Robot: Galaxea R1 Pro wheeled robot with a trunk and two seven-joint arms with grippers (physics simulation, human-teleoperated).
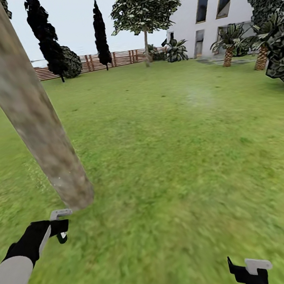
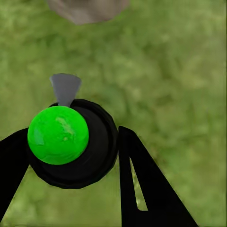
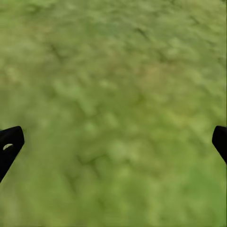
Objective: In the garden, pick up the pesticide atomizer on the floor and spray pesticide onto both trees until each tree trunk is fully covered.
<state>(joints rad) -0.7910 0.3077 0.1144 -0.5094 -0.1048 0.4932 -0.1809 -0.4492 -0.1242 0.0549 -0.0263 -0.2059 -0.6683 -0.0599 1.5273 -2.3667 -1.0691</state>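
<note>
Standing close at the left of the head view, a thick tree trunk of blotchy grey-tan bark leans across the frame and meets the lawn just ahead of the left gripper. The left gripper is closed around the sprayer, a small dark item with a pale spot. In the left wrist view the sprayer sits between the two black fingers as a round black body with a bright green cap and a grey nozzle directed toward the base of the trunk, near but not touching it. The right gripper hangs low over the grass near the bottom edge of the head view; in the right wrist view its fingertips stand wide apart with nothing between them, bare grass beneath. A second tree stands far across the lawn, near a brown slatted fence and a white house.
</note>
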